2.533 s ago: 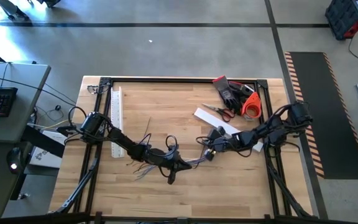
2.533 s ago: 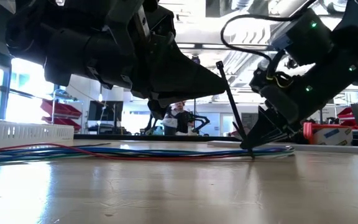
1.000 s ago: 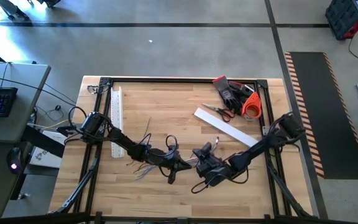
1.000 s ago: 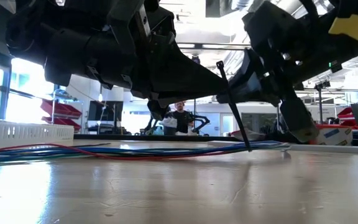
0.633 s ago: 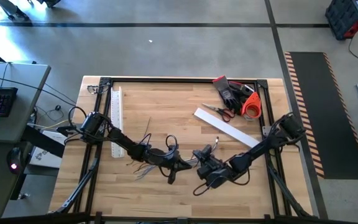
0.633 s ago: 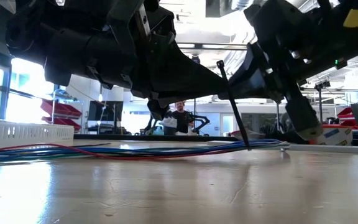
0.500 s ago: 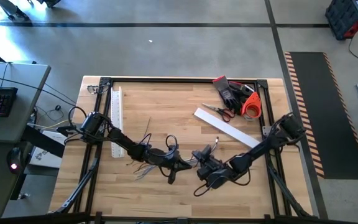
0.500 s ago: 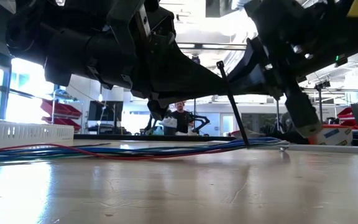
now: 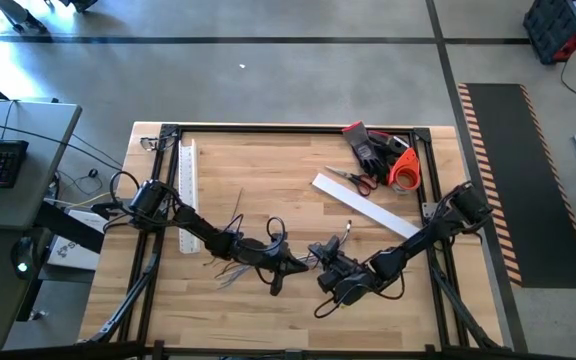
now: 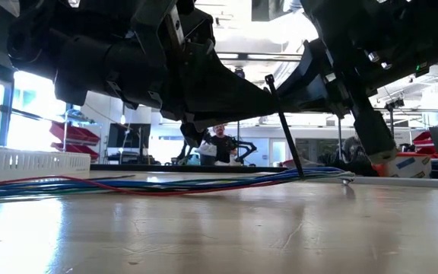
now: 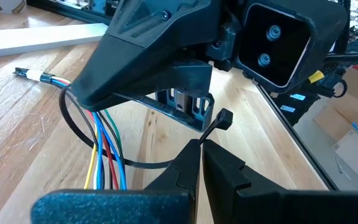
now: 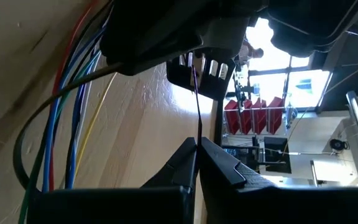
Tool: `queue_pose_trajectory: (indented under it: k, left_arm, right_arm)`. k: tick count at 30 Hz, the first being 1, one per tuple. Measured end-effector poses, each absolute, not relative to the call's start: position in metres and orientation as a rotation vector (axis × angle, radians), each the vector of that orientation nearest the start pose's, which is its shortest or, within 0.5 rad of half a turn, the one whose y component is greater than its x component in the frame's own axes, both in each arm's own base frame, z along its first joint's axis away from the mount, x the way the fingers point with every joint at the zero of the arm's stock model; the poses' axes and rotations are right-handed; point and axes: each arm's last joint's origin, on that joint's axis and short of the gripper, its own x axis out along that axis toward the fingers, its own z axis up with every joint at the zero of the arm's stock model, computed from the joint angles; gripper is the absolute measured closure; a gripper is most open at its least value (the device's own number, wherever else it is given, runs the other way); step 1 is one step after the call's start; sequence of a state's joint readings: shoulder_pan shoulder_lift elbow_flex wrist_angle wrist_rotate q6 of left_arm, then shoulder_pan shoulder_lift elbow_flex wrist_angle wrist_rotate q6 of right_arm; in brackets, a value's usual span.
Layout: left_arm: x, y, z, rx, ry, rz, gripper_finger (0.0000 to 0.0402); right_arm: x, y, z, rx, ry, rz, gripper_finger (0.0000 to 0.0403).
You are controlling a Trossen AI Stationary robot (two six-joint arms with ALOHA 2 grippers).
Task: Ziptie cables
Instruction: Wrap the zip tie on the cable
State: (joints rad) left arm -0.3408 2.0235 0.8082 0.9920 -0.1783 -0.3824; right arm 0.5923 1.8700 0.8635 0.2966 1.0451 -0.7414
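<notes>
The cables [image 10: 128,185] lie flat on the table as a blue, red, green and yellow bunch [image 11: 107,149]. Their frayed ends [image 9: 230,272] spread out under the left arm. A dark ziptie [image 10: 284,129] is looped round the bunch [image 11: 64,118], and its strip stands slanted above the wires. My left gripper [image 9: 298,266] [image 11: 201,144] and my right gripper [image 9: 320,262] [image 12: 197,142] meet tip to tip over the bunch at the table's middle. Each is shut on the ziptie. Spare zipties [image 9: 236,208] lie on the wood farther back. My left gripper pinches the ziptie between its two fingers just below the head [image 11: 221,118]. It comes from the table's left, slanting down. The loop [image 11: 73,134] runs out from the fingers and round the cables, which stay on the table. My right gripper pinches the ziptie's thin strip [image 12: 197,118] between its fingertips. It comes from the table's right, facing the left gripper. The strip runs on from the fingers toward the left gripper, and the loop [image 12: 20,146] curves round the wires beside it.
A white slotted duct [image 9: 187,195] lies along the left rail and a white flat strip [image 9: 363,208] right of centre. Scissors [image 9: 351,180], dark gloves [image 9: 368,148] and an orange tape roll [image 9: 405,170] sit at the far right corner. Black rails [image 9: 298,128] frame the table.
My right gripper has risen and turned to come in beside the left one. The ziptie's lower end has risen a little from the table by the cables.
</notes>
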Motion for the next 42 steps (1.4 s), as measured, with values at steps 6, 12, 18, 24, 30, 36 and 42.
queue_pose_trajectory:
  k: [6, 12, 18, 24, 30, 36, 42]
  left_arm:
    - [0.3512, -0.1191, 0.1108, -0.323, 0.244, -0.118, 0.0402]
    - [0.3512, -0.1191, 0.1108, -0.323, 0.244, -0.118, 0.0402]
    - [0.3512, -0.1191, 0.1108, -0.323, 0.244, -0.118, 0.0402]
    - [0.3511, -0.1191, 0.1107, -0.323, 0.244, -0.118, 0.0402]
    - [0.3511, -0.1191, 0.1107, -0.323, 0.244, -0.118, 0.0402]
    - [0.3511, -0.1191, 0.1107, -0.323, 0.244, -0.118, 0.0402]
    - [0.3511, -0.1192, 0.1107, -0.323, 0.244, -0.119, 0.0402]
  right_arm:
    - [0.2945, 0.1754, 0.1273, -1.267, 0.641, -0.220, 0.0403]
    - [0.2938, 0.1777, 0.1280, -1.261, 0.629, -0.222, 0.0403]
    - [0.2941, 0.1779, 0.1286, -1.256, 0.624, -0.225, 0.0403]
    - [0.2944, 0.1772, 0.1287, -1.257, 0.626, -0.234, 0.0403]
    - [0.2941, 0.1765, 0.1293, -1.263, 0.631, -0.267, 0.0403]
    - [0.2943, 0.1771, 0.1289, -1.258, 0.627, -0.243, 0.0403]
    - [0.2945, 0.1777, 0.1285, -1.253, 0.623, -0.216, 0.0403]
